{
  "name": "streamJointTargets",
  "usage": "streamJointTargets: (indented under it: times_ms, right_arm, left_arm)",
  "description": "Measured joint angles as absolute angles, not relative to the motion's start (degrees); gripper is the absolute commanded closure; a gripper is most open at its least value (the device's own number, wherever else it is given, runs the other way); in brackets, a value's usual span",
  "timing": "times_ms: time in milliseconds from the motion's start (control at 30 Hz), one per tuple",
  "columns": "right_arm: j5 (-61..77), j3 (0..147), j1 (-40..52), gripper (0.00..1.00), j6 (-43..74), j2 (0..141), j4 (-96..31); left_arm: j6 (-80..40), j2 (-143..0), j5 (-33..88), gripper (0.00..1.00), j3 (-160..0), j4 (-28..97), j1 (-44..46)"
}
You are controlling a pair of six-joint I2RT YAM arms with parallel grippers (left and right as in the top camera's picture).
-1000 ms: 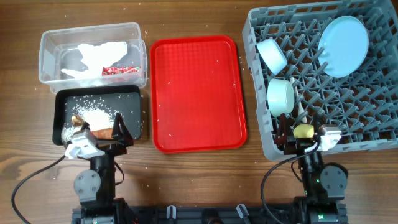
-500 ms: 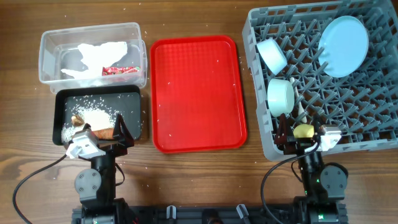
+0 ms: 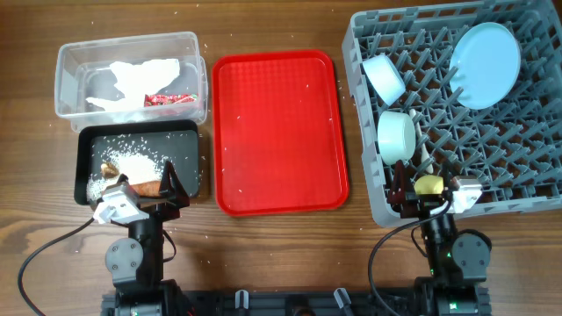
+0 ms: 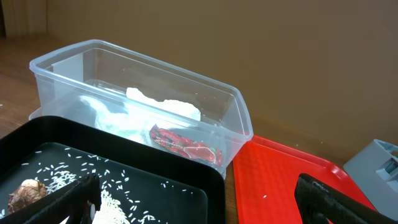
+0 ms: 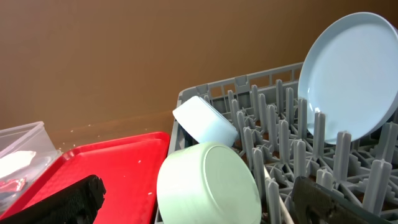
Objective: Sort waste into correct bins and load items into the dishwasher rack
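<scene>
1. The left claw is held wide apart and nothing is gripped in it. It is seen over the near edge of the black bin.
2. Right beside that claw, an orange-brown carrot stick is seen in the black bin. A heap of white rice and a small brown scrap are found there too.
3. Behind the black bin, and touching it, the clear bin is placed. A crumpled white napkin and a red wrapper are kept inside it.
4. The right claw is also spread wide. It is parked at the near edge of the grey rack. A small yellow cup is seen between its fingers, but it cannot be told if the cup is touched.
5. Past that claw, a pale green bowl is stood on its side among the pegs, right in front of the wrist camera. A second pale bowl is tipped just behind it.
6. Further back, the pale blue plate is leaned upright in the far part of the rack.
7. Between the bins and the rack, a flat red tray is laid on the wooden bench. A few white grains are dotted on it.
</scene>
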State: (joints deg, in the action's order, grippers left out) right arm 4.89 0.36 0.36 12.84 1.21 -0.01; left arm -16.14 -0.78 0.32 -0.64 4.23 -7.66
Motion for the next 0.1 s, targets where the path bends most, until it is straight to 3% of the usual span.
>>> streamJointTargets:
  times_ms: [100]
  right_arm:
    - [4.9,0.4,0.4,0.00,12.8,1.2,0.0]
  left_arm:
    - [-16.1,-0.8,0.3,0.00,-0.6,4.3,-7.7]
